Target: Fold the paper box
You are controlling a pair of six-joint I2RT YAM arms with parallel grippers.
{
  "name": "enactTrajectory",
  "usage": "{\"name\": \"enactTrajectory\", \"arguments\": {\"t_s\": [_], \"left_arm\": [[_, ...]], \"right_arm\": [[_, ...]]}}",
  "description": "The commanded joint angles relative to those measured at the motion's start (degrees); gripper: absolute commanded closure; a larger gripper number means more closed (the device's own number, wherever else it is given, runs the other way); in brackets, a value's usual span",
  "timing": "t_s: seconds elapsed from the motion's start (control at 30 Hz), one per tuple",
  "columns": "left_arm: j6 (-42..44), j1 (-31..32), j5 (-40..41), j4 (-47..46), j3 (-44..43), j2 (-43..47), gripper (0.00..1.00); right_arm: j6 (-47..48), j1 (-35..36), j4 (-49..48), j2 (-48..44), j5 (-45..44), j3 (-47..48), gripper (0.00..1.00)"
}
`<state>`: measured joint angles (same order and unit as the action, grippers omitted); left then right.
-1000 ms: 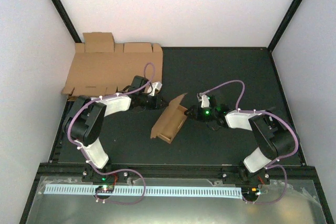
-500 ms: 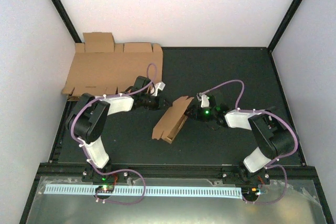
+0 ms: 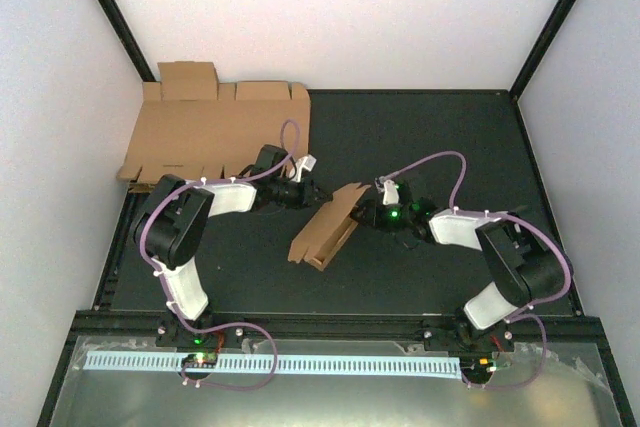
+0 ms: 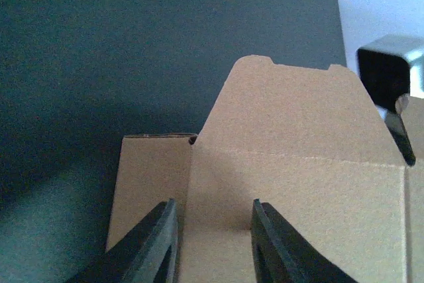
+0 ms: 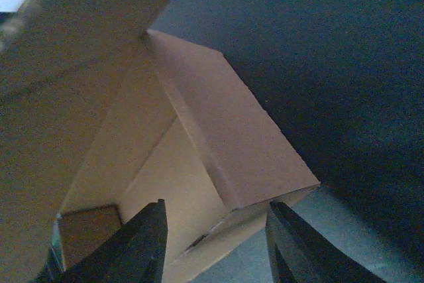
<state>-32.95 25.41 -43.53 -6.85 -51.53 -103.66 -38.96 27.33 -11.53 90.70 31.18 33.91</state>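
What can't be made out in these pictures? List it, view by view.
Top view: whether the left gripper or right gripper pinches the half-folded brown cardboard box; too small from above.
Left wrist view: box's lower part, cut off by the bottom edge.
Right wrist view: box's upper left, dark and blurred near the lens.

The paper box (image 3: 326, 231) stands mid-bench, with the left hand (image 3: 316, 193) close at its far-left end and the right hand (image 3: 357, 213) close at its right side, so neither hand can pass straight across. The box's raised flap blocks the way just ahead of the left hand's parted fingers. A flat cardboard sheet (image 3: 215, 132) covers the far left corner. The far right of the bench (image 3: 440, 137) and its near strip lie bare, hemmed by white walls (image 3: 350, 17).
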Motion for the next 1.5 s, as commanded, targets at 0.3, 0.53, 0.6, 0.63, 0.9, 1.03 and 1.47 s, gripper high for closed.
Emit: {"name": "enactTrajectory", "arguments": {"t_s": [0.3,0.53,0.6,0.63,0.9,1.03,1.47], "left_arm": [[10.5,-3.3,3.0,13.3,-4.2,9.7,0.35],[14.4,-3.2,6.4,21.9,-3.6,20.6,0.25],[14.7,-3.2,7.6,24.7,-2.1,25.3,0.24],[14.8,-3.1,8.4,26.3,-1.3,29.1,0.22],[12.5,1.0,14.1,36.3,6.0,53.0,0.01],[7.8,7.9,20.3,41.7,7.3,58.4,0.01],[-2.6,20.6,27.6,45.5,10.2,62.3,0.01]], "right_arm": [[12.6,0.6,10.3,-11.2,-10.3,1.6,0.47],[18.9,0.5,12.1,-10.3,-13.2,5.1,0.45],[19.5,0.5,12.8,-9.3,-13.9,7.2,0.45],[19.6,0.5,13.1,-8.7,-14.1,8.2,0.45],[19.9,-0.5,10.0,-4.6,-12.8,11.9,0.41],[17.5,-0.9,10.9,0.9,-13.4,14.7,0.45],[10.7,-1.0,4.2,1.5,-0.3,5.8,0.57]]}}
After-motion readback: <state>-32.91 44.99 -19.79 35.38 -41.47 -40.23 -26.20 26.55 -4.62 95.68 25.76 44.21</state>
